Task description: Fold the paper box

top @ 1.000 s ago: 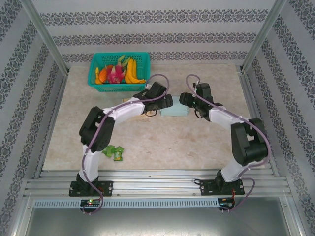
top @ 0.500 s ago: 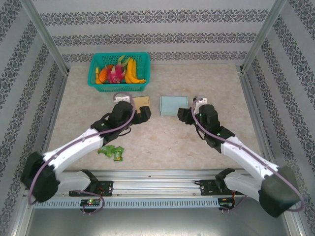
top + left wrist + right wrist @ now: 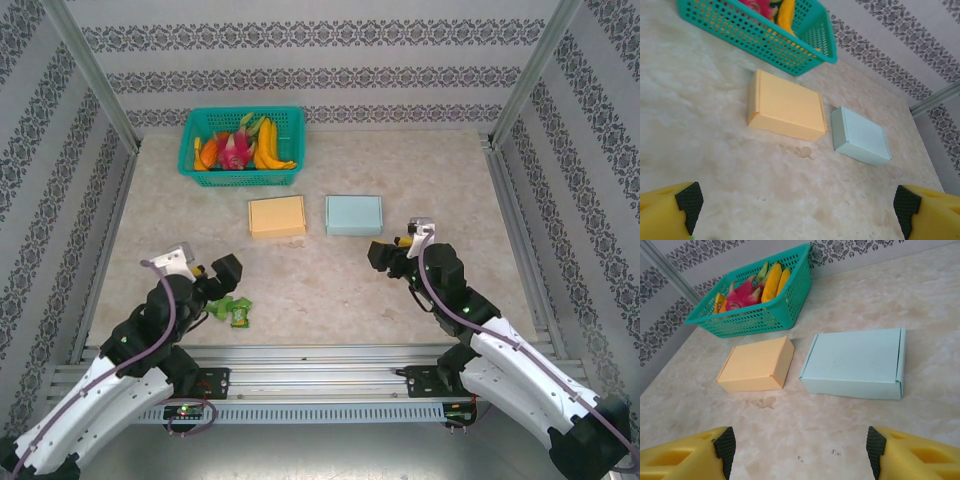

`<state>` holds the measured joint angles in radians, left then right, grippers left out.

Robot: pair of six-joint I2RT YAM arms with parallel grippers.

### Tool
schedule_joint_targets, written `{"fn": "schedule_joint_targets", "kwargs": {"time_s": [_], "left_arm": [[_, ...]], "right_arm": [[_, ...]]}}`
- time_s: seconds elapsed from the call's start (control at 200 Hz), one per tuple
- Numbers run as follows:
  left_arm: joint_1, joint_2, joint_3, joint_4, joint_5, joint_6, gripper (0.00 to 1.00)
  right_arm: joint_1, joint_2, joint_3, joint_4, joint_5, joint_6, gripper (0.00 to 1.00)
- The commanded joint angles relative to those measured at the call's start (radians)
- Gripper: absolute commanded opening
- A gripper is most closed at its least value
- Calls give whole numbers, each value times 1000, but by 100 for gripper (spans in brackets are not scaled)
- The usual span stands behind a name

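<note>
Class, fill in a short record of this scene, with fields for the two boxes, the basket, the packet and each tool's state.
orange box: closed, flat on table
blue box: closed, beside orange box, not touching
basket: teal, holds fruit, behind orange box
green packet: near table edge, left side
left tool: open, empty
right tool: open, empty

No legible txt, labels, nos. or signs. Green packets point(image 3: 228, 310) on desk point(image 3: 330, 290): surface detail too small to read. Orange paper box point(image 3: 277, 216) & pale-blue paper box point(image 3: 353, 214): plain faces.
</note>
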<state>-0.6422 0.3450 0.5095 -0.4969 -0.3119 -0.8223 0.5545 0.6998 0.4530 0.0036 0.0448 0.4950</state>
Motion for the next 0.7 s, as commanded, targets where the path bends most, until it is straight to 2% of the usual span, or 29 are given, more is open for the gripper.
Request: {"fn": "schedule_joint_targets", "kwargs": {"time_s": [0.0,0.11,0.125,0.13,0.14,0.155,0.315,0.465,0.505,0.55,0.629,0.694], "left_arm": [[-11,-76,-15,-158,-48,-58,100],[-11,-136,-31,-198,-53,-75,100],[-11,-140,-34,-201,-55,-75,100],[-11,-143,-35,-203,-56,-75,100],[-11,-146,-37,-204,-57,-76,100],[-11,-150,-39,-209,-59,-77,100],[-11,-170,-51,-230,-81,-81,100],[-11,-170,-48,-231,-79,-70,100],[-11,-171,-46,-234,-80,-66,100],[-11,-173,-48,-235,-82,-65,100],[-11,-183,-51,-242,-79,-63,100],[-11,-194,-53,-245,-79,-60,100]], "right_arm": [[13,-30,-9,-33,9,26,71],[15,-44,1,-73,-2,20,72],[15,-48,4,-84,2,15,75],[15,-49,5,-88,4,14,85],[15,-50,8,-95,10,11,95],[14,-54,12,-109,22,8,97],[15,-82,57,-186,210,-59,98],[-21,-36,67,-92,512,-161,98],[-62,9,74,-38,596,-228,98],[-141,62,91,-11,633,-292,98],[-307,160,107,35,625,-366,98],[-436,233,100,73,574,-368,98]]}}
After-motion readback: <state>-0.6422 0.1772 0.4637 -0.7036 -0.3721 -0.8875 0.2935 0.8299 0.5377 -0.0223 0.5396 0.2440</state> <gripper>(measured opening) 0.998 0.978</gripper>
